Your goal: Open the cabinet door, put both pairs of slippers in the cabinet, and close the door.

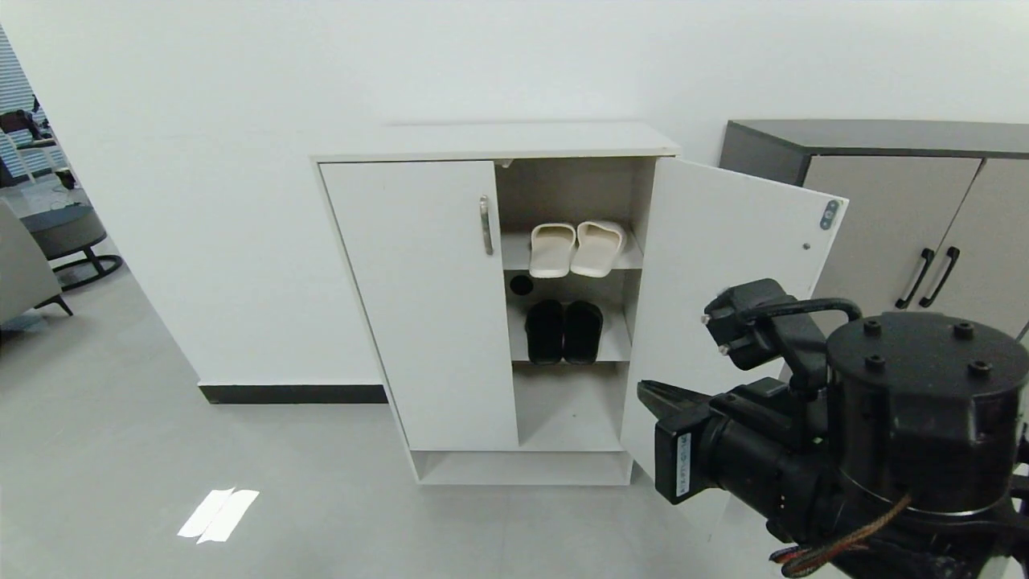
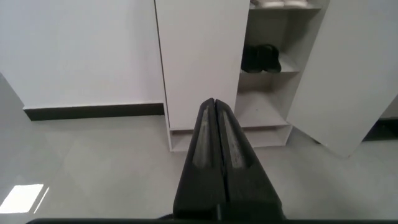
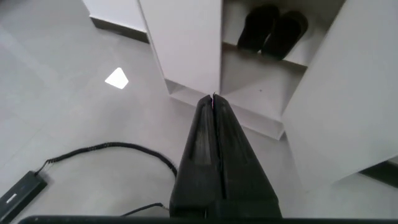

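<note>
Right gripper point(image 3: 213, 106), nearest, was pressed together and empty before the open right door point(image 1: 723, 265). Left gripper point(image 2: 214, 106) was pressed together too. The left door point(image 1: 418, 297) was closed. Inside the cabinet point(image 1: 498, 143), white slippers point(image 1: 575, 248) lay one level above black slippers point(image 1: 563, 331).

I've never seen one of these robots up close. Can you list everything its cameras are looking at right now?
white cabinet: one, white, against the wall
closed door: one, white, the cabinet's left half
open door: one, white, swung out on the cabinet's right
cream slippers: one pair, cream, upper shelf
black slippers: one pair, black, shelf below the cream pair
grey cabinet: one, grey with black handles, right of the white cabinet
round stool: one, dark grey, far left
power brick with cable: one, black, on the floor
left gripper: one, black, shut, empty
right gripper: one, black, shut, empty
</note>
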